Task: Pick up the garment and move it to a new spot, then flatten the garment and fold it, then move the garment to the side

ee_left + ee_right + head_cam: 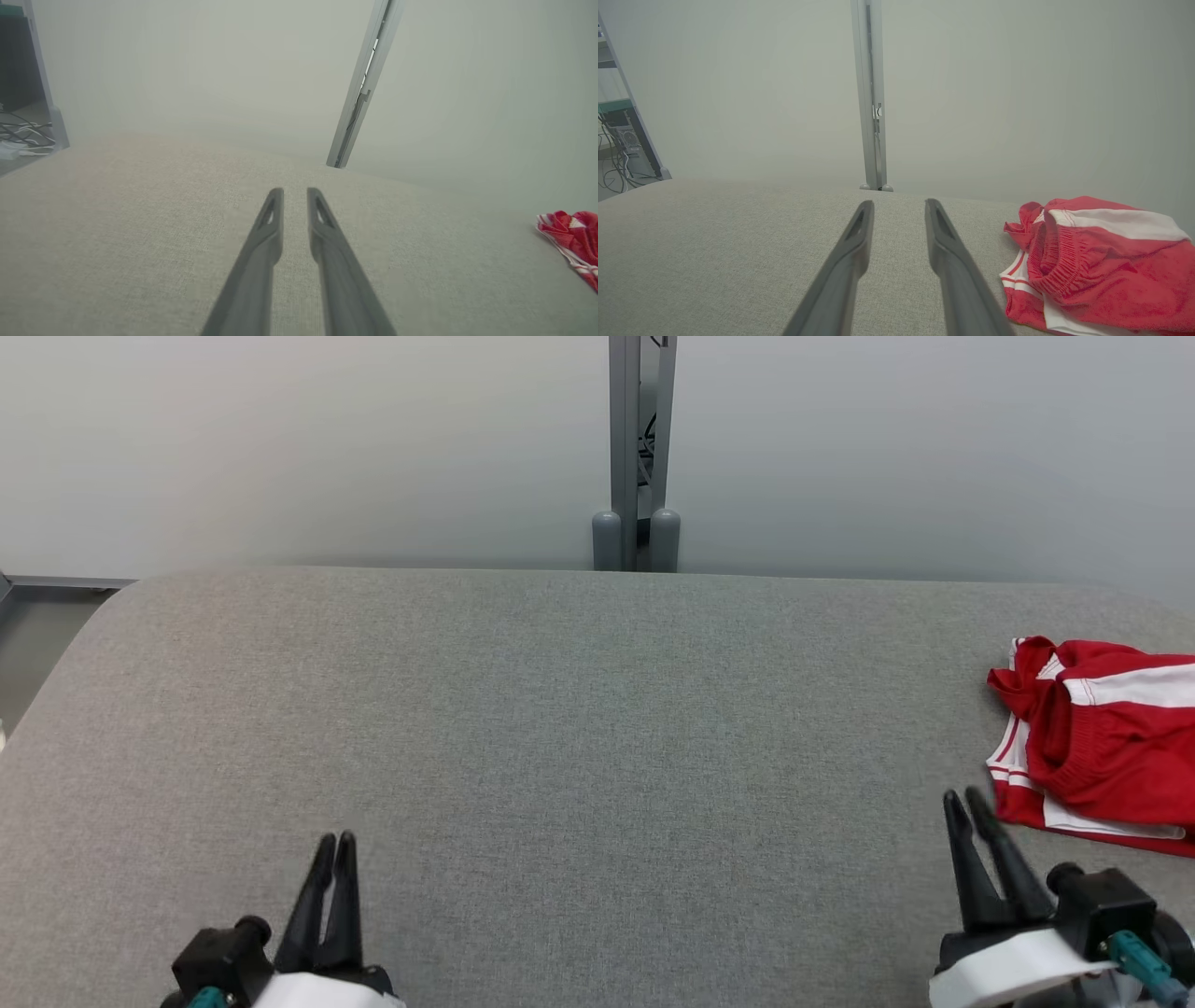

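The garment (1102, 737) is a loosely folded pair of red shorts with white stripes, lying at the right edge of the grey fabric table (597, 709). My right gripper (966, 795) hovers low just to the left of it, near its front corner, with a narrow gap between its fingers and nothing in them. In the right wrist view the garment (1092, 261) lies right of the right gripper (899, 204). My left gripper (336, 840) is at the lower left over bare table, fingers close together and empty. In the left wrist view the left gripper (295, 191) shows a slim gap, with the garment (572, 233) far right.
A grey metal post (638, 448) stands behind the table's far edge against a pale wall. Cables (18, 135) lie on the floor past the table's left end, beside a shelf frame (616, 130). The table's left corner is rounded.
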You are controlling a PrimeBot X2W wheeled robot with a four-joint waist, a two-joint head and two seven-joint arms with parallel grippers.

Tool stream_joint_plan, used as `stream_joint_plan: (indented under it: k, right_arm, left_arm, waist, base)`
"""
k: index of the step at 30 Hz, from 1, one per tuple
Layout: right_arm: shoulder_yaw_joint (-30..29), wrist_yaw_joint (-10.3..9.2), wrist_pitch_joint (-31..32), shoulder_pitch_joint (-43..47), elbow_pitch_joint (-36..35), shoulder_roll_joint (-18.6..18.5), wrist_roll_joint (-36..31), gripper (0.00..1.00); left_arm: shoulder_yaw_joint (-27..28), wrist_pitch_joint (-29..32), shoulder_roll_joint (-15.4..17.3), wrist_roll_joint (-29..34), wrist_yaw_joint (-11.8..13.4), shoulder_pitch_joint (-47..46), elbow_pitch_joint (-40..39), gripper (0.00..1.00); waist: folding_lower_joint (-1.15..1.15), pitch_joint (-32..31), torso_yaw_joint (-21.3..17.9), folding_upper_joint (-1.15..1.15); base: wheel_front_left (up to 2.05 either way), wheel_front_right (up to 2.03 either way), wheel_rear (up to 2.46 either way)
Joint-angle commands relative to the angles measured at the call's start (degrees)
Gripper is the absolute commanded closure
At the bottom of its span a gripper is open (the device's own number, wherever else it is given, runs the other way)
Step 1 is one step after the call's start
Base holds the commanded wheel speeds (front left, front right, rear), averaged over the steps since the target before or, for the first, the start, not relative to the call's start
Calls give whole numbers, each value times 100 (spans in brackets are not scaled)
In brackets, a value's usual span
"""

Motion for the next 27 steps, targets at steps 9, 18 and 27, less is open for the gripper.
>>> stream_joint_plan:
  k: [9, 18, 27]
  right_arm:
    - [-275, 0, 376, -21, -83, -19, 1069, 100]
    - [-469, 0, 672, 49, -190, -29, 2063, 100]
    - [-635, 0, 921, 98, -260, -37, 2858, 100]
  left_arm:
    - [-21, 171, 7, -903, -99, -126, -39, 100]
    - [-46, 325, 11, -1726, -190, -228, -31, 100]
    - [-65, 448, 15, -2389, -265, -299, -35, 100]
  waist:
    - [0, 6, -32, 0]
    - [0, 12, -63, 0]
    - [0, 17, -91, 0]
  base:
    - [0, 0, 0]
    - [0, 0, 0]
    - [0, 0, 0]
